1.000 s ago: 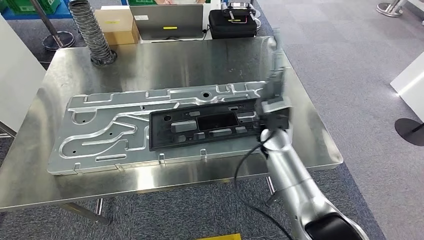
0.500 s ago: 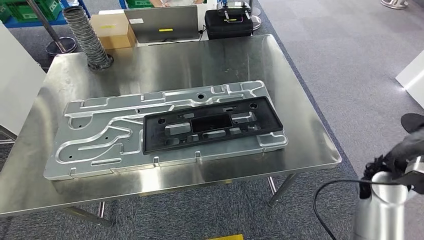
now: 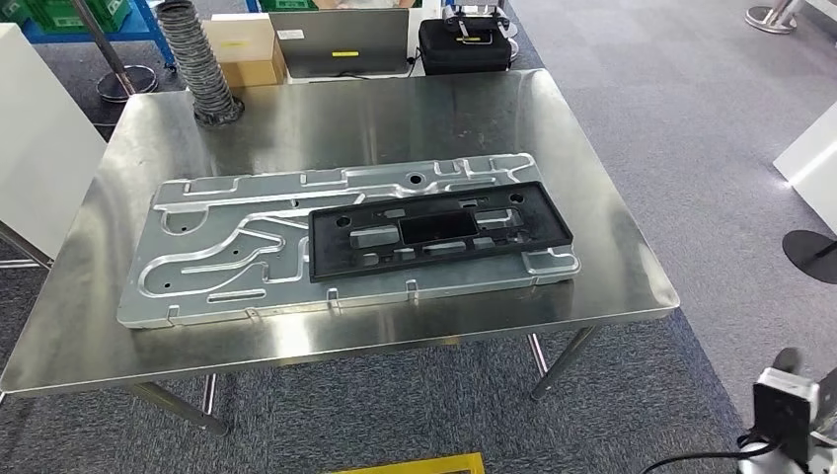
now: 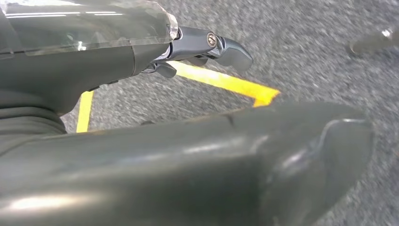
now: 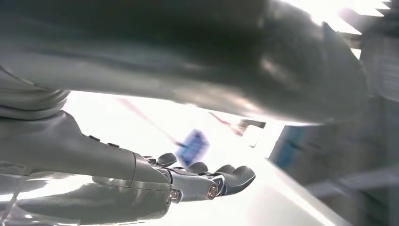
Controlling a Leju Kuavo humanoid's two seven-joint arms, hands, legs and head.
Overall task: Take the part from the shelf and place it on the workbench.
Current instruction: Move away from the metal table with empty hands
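A grey ribbed flexible hose (image 3: 200, 67) stands at the far left corner of the steel bench. Beyond the bench's far edge sit a tan cardboard box (image 3: 244, 49), a grey laptop (image 3: 343, 43) and a black hard case (image 3: 467, 44). Grey carpet (image 3: 691, 109) surrounds the bench, with yellow floor tape (image 4: 225, 83) on it.

A factory-style workshop: a stainless steel tabletop (image 3: 592, 247) carries a machined aluminium fixture plate (image 3: 197, 257), with a flexible extraction hose (image 3: 202, 59), green crates (image 3: 69, 12) and yellow floor tape (image 3: 415, 464) around.

Black slotted part (image 3: 439, 234) flat on metal plate (image 3: 227, 257), workbench (image 3: 395, 109).
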